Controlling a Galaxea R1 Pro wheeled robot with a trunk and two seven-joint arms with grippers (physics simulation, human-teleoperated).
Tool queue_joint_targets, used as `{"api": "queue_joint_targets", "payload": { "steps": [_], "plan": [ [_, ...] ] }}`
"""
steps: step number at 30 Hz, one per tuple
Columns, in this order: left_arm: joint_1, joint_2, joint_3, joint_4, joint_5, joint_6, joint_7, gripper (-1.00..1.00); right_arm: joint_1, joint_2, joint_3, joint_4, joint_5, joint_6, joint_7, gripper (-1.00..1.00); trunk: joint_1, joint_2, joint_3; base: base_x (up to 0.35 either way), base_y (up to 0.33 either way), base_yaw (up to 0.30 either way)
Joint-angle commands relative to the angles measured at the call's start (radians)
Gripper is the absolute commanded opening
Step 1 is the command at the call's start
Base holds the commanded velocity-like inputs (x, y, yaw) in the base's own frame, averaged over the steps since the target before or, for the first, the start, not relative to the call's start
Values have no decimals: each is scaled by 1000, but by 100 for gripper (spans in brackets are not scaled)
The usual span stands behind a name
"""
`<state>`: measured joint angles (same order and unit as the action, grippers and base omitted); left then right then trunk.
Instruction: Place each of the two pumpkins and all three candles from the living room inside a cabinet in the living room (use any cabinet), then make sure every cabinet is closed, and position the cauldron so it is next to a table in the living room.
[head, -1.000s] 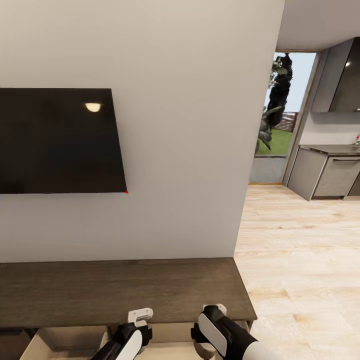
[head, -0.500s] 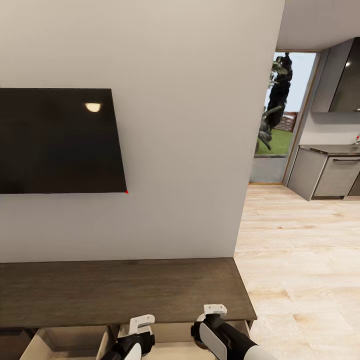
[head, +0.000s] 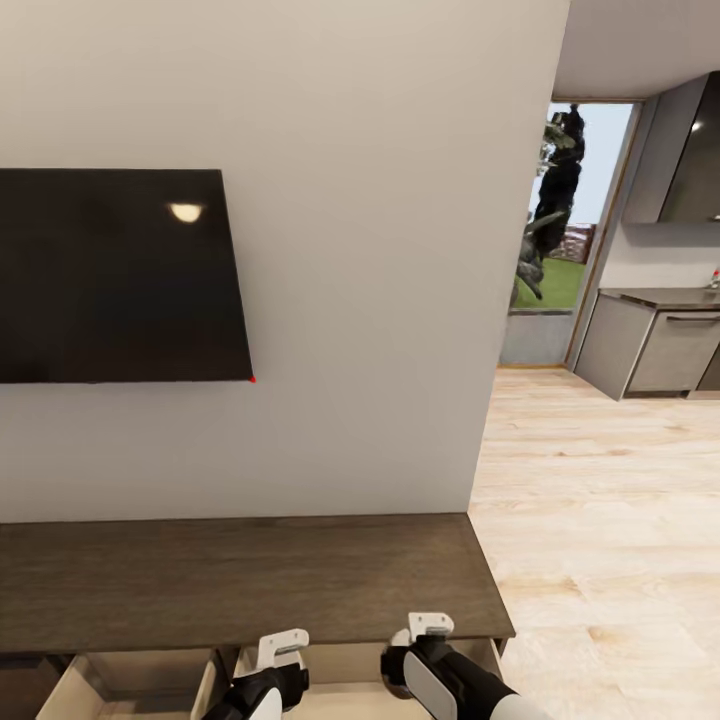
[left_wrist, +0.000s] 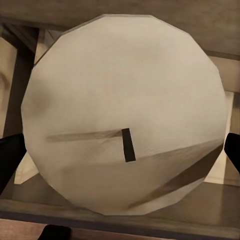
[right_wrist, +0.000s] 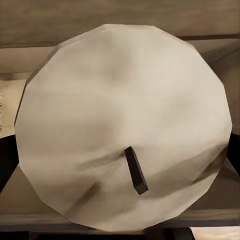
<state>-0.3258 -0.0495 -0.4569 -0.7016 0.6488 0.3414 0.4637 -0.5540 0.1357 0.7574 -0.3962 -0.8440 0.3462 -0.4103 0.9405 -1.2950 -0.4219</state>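
Both arms hang low, left tool (head: 283, 648) and right tool (head: 428, 627) each clamped.

A big black TV (head: 115, 275) hangs flat on the plain grey wall (head: 380, 250). A small round light shines back off its dark screen, and a tiny red dot glows at its bottom corner. Off to the side, the light wood floor (head: 600, 520) runs to an open doorway (head: 565, 220). Through it I see green grass and a dark tree. Near the doorway stand grey kitchen units (head: 655, 350) with a dark top.
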Motion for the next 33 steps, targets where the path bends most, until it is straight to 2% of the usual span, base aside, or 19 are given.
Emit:
{"api": "queue_joint_targets", "payload": {
  "steps": [1,8,14,25,33],
  "plan": [
    [-1,0,-3,-2,7,2,9,-100,-1,-1,8,1,-6,1,3,-100,4,-8,-4,0,0,0],
    [-2,0,6,-11,9,-5,9,-100,-1,-1,8,23,-4,-4,56,-100,31,-57,-26,0,0,0],
    [-2,-1,7,-5,8,-50,9,-100,-1,-2,8,25,-2,-5,61,-100,54,-99,-45,0,0,0],
    [-2,-7,8,-10,11,-55,9,-100,-1,-2,8,31,0,-9,62,-100,96,-176,-80,0,0,0],
    [-2,-14,5,-6,9,-55,9,-100,-1,-2,13,31,-3,-40,63,-100,127,-232,-105,0,0,0]
  ]
}}
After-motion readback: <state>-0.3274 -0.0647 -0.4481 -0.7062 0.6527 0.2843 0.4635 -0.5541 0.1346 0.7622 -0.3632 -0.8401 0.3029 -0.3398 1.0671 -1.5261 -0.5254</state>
